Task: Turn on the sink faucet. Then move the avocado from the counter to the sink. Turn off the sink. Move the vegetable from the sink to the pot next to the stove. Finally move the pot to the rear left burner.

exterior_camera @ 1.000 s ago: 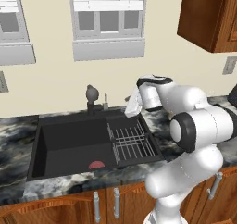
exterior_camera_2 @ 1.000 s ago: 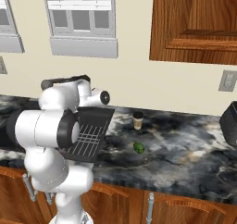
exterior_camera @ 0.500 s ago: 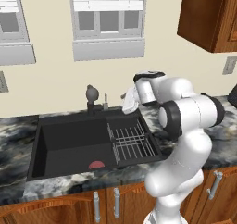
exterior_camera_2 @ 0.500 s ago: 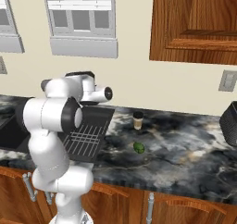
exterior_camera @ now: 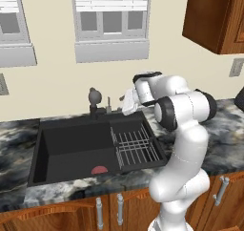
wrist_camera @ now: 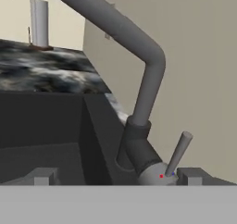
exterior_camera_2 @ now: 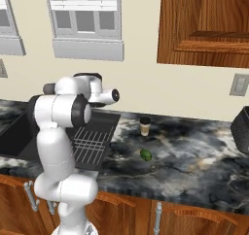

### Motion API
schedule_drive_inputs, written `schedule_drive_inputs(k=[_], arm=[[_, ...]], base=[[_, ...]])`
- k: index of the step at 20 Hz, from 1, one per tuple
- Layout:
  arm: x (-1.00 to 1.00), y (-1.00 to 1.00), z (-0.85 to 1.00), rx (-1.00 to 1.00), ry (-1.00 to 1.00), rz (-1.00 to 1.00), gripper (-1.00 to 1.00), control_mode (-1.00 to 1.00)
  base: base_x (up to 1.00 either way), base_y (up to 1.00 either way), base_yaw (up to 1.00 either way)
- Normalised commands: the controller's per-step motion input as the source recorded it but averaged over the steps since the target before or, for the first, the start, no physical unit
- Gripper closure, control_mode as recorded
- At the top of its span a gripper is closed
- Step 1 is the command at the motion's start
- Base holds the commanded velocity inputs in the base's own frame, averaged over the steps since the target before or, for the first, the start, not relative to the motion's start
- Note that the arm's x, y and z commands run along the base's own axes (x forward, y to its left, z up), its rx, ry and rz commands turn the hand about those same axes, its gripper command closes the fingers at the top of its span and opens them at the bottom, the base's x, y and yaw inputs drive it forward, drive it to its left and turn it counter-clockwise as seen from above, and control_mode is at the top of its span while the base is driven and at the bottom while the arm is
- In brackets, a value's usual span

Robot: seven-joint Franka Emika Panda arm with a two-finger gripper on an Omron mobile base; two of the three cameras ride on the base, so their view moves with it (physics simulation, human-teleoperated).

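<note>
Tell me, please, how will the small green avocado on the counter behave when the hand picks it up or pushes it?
The avocado looks rounded and smooth, so it would probably roll on the flat marble counter if pushed. It is small, so likely light. Its curved skin may slip between the fingers unless gripped near the middle.

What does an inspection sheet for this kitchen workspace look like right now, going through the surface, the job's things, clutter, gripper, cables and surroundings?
Surface: dark marbled counter with a black sink set into it; a wire rack in the sink's right part.
Job's things: faucet at the sink's back edge, its lever tilted up, no water seen; avocado on the counter right of the sink.
Clutter: small cup behind the avocado; a red item on the sink floor.
Gripper: gripper open, close by the faucet base, holding nothing.
Cables: nothing seen.
Surroundings: windows, wooden wall cabinets, cabinet doors below.
</note>
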Motion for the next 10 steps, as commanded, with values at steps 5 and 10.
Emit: schedule_drive_inputs(k=[5, 10], arm=[[0.29, 0.22, -0.14, 0.00, 0.00, 0.00, -1.00, -1.00], [0.29, 0.12, -0.09, 0.00, 0.00, 0.00, -1.00, -1.00]], base=[[0.00, 0.00, 0.00], [0.00, 0.00, 0.00]])
